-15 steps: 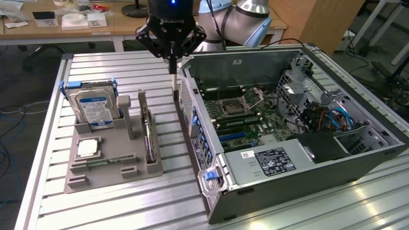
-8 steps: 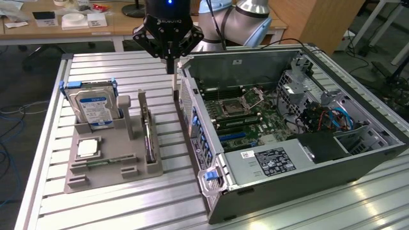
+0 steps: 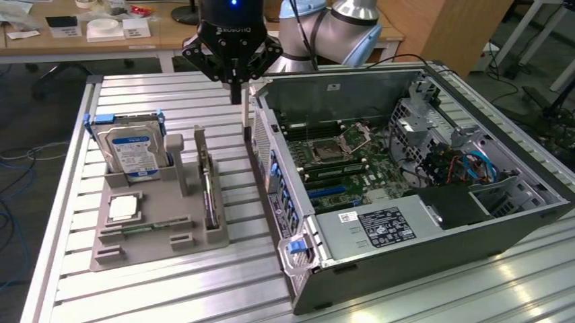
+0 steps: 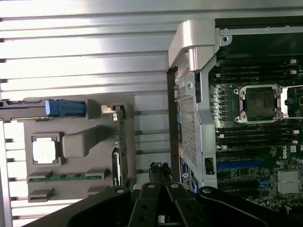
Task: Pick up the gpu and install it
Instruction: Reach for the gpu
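A: Step?
B: Approach. Hand [image 3: 237, 94] pinched closed, empty, hovering beside the computer case [image 3: 503, 235].
A: GPU [image 3: 209, 195]?
B: On edge in the grey holder [image 3: 134, 252]. Gripping it probably needs the fingers spread first.

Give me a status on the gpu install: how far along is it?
Done: nothing yet. The case lies open with its motherboard exposed and no card seated on it.
In hand: nothing. The gripper is shut and empty, hanging above the gap between the gray holder and the case.
Left: the gpu stands on edge in the holder, so pick-up and install are both not yet done.
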### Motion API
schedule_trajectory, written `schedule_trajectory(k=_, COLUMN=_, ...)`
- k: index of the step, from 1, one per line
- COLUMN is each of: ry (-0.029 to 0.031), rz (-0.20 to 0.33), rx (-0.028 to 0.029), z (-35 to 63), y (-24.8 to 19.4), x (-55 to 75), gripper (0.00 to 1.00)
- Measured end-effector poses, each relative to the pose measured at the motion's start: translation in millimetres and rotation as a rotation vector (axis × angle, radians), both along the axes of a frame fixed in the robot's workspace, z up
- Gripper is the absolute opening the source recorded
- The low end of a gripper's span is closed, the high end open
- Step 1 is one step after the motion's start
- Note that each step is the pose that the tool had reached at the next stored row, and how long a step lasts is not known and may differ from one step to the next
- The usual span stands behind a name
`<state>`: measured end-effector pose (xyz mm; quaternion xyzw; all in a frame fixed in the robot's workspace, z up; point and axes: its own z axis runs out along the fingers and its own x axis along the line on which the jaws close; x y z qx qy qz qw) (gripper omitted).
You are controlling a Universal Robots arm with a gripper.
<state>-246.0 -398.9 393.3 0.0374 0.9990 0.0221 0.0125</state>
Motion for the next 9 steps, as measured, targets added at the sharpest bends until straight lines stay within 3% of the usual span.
schedule_trajectory(k=9, ry=0.0, rz=0.0, rx=0.0, z=0.0, y=0.0, x=-4.7, gripper=0.11)
